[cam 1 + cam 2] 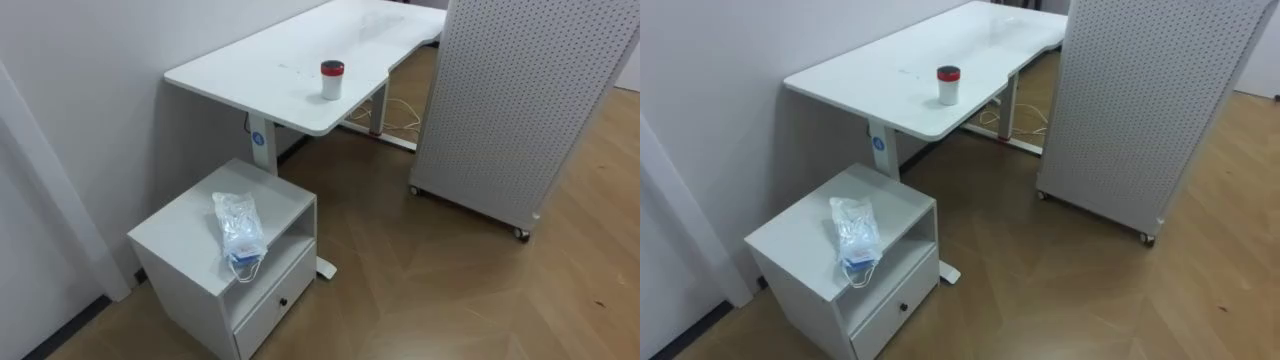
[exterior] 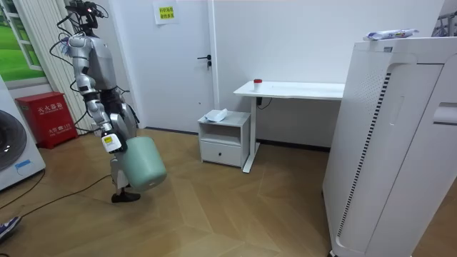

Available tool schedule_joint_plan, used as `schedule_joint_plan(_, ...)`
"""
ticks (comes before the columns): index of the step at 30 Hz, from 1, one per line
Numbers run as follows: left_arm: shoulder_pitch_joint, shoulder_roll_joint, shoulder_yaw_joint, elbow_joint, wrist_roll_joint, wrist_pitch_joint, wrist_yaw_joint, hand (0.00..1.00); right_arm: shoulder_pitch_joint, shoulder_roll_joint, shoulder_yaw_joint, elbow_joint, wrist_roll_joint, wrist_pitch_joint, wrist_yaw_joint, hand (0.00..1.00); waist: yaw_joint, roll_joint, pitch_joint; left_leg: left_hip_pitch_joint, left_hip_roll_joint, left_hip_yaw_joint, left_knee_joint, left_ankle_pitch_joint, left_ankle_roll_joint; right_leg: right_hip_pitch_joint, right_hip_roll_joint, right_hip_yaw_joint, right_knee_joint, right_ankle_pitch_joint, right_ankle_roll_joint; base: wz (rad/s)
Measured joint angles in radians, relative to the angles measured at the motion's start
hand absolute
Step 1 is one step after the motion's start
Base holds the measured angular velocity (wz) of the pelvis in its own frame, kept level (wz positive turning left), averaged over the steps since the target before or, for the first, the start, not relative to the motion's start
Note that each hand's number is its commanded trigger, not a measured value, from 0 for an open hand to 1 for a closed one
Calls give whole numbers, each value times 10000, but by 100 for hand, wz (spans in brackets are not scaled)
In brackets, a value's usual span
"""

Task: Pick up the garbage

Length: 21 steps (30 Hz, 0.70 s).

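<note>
A crumpled clear plastic bag (image 1: 238, 228) with a blue face mask under it lies on top of a low white cabinet (image 1: 175, 235), near the cabinet's front edge. In the room view the bag (image 2: 214, 115) lies on that cabinet (image 2: 226, 139), a few steps to the right of where I stand. My right hand (image 2: 111, 140) hangs at my side against the rim of a pale green bin (image 2: 143, 164), which is off the floor; its fingers are hidden.
A white desk (image 1: 270, 70) behind the cabinet bears a white cup with a red lid (image 1: 332, 80). A perforated white panel on wheels (image 1: 520, 100) stands to the right. Wooden floor lies between. A red box (image 2: 48, 118) and a washing machine (image 2: 14, 150) stand behind me.
</note>
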Motion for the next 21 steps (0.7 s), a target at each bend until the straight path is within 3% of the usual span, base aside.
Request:
schedule_joint_plan(10, -118, -13, -50, -152, 174, 124, 25, 0, 41, -59, 16, -1, 83, -36, 13, 100, -44, 98, -81, -28, -19, 0, -32, 4, 1, -77, -8, 42, 60, -9, -2, -1)
schedule_joint_plan(21, -293, -6, -56, -137, 189, 113, 57, 0, 212, -60, 9, -5, 40, -121, -37, 100, -103, 136, -52, 126, -10, -2, -353, 18, -20, -95, 55, 243, 50, -2, 9, -6)
